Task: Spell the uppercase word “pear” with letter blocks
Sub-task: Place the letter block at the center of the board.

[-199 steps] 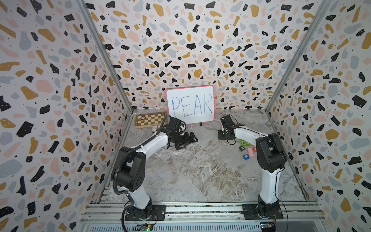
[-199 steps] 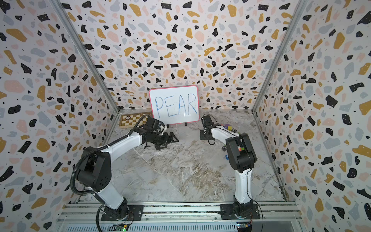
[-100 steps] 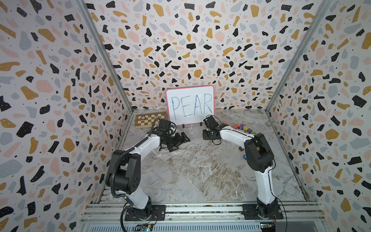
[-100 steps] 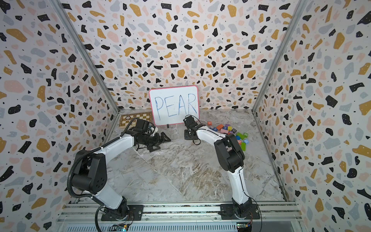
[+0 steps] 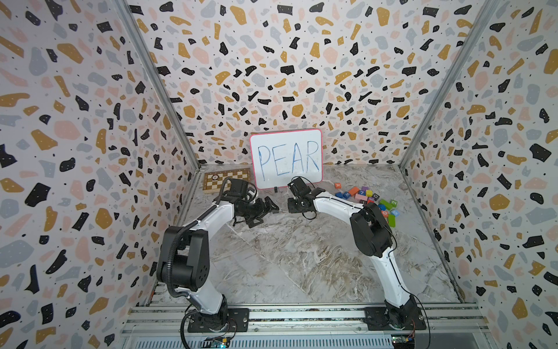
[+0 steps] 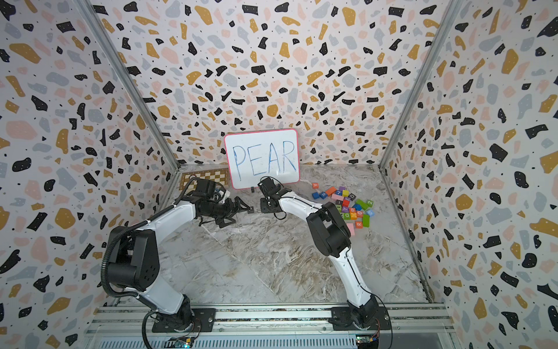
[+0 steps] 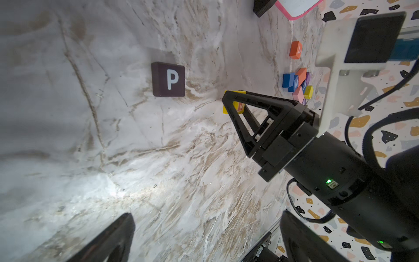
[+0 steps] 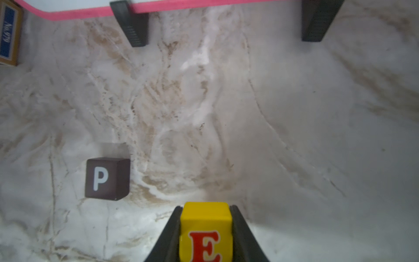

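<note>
The black P block [image 8: 106,179] lies on the marble table in front of the whiteboard, and shows too in the left wrist view [image 7: 169,79] and in a top view [image 6: 250,210]. My right gripper [image 8: 206,207] is shut on the yellow E block [image 8: 206,231], just above the table to the right of the P block. My left gripper [image 7: 208,217] stands open and empty just left of the P block [image 5: 268,205]. The orange A block [image 6: 315,185] sits alone at the pile's far-left edge. The orange-red R block [image 6: 358,224] lies at the front of the pile.
A pile of coloured blocks [image 5: 371,196] covers the back right of the table. The pink-framed whiteboard [image 5: 287,157] leans on the back wall on black feet [image 8: 133,27]. A chessboard box [image 5: 225,179] lies at the back left.
My right arm has swung left from the block pile to the front of the whiteboard, carrying the E block. My left gripper has drawn back to the left.
</note>
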You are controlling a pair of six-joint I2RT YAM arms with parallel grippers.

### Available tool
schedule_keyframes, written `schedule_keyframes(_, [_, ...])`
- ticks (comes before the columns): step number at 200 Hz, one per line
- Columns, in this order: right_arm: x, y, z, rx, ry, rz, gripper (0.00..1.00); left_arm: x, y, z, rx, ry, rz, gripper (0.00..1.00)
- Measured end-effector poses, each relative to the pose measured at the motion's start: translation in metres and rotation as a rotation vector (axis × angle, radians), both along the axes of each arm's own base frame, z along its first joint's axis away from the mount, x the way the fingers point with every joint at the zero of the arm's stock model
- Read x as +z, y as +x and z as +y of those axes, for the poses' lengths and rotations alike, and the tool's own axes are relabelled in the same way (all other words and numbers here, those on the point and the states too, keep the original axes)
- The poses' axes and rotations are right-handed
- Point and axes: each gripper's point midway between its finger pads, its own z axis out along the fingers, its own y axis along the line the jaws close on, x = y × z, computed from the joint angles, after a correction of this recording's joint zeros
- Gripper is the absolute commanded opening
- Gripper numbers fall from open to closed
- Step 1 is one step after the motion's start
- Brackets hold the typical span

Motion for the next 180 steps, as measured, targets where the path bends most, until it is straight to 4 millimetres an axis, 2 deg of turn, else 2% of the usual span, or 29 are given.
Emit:
schedule_keyframes(72, [-0.014, -0.001, 0.019, 0.022, 0.042, 0.034, 0.26, -0.004, 0.003, 0.007, 0.018, -0.011, 0.017, 0.99])
schedule_keyframes(180, [-0.012, 0.010, 0.037, 0.028, 0.117, 0.017, 0.26, -0.008, 0.003, 0.008, 0.020, -0.011, 0.027, 0.99])
